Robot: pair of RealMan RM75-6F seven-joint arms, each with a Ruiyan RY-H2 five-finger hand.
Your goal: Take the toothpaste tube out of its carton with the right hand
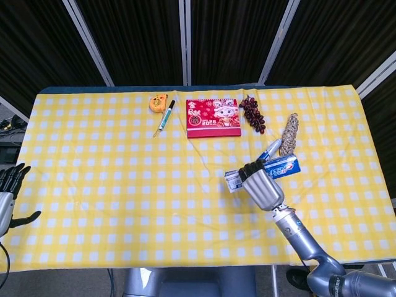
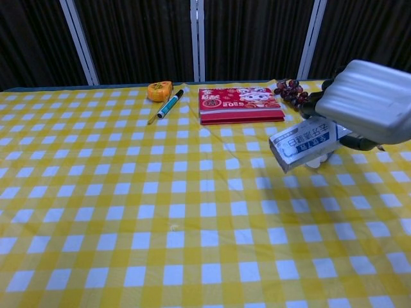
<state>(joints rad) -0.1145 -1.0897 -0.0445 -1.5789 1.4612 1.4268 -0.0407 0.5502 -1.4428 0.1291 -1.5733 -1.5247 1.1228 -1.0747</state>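
Yellow-and-white checked tablecloth [image 1: 124,185] covers the whole table.

Far left edge, head view: left hand [image 1: 8,192], off the table edge, fingers spread apart, holding nothing.

Upper centre-left: orange tape measure [image 1: 158,102] with a small printed label, not legible. Just beside it on the right, a marker pen [image 1: 166,115] with green barrel and black cap, lying lengthwise toward the far edge; its lettering is too small to read.

Upper centre: red desk calendar, flat on the cloth, printed with a cartoon figure and the figures "2025".

Right of the calendar: bunch of dark grapes [image 1: 252,113] near the far edge.

Centre right: right hand [image 1: 260,185], fingers wrapped around the toothpaste carton [image 1: 279,166]. Carton is blue and white with a red-and-white logo on its side; in the chest view its white end panel carries blue printed characters, not readable. Carton is tilted, raised above the cloth.

Toothpaste tube [image 1: 270,149]: out of the carton, lying on the cloth just beyond the right hand, only its upper part showing in the head view.

Right of the tube: hank of beige twine [image 1: 289,132], touching or almost touching the tube; which one cannot be told.
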